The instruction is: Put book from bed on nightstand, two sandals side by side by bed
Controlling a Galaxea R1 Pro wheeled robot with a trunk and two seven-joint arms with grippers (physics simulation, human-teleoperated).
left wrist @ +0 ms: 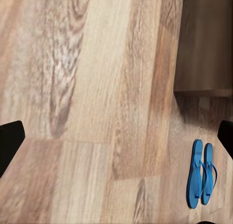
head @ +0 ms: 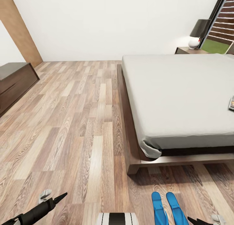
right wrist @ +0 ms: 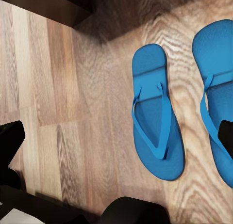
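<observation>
The two blue sandals [head: 167, 207] lie side by side on the wood floor [head: 81, 127] near the foot of the bed [head: 178, 95], so that part looks settled. The book [head: 231, 103] rests at the mattress's right edge. Both grippers are spread, holding nothing. Best roll rightwards along the bed before reaching

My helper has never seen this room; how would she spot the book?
Start at the big grey bed with its dark wooden frame. Look along its flat mattress toward the right edge of the head view. The book is the small light-covered object lying there, the sole thing on the bare surface.
</observation>
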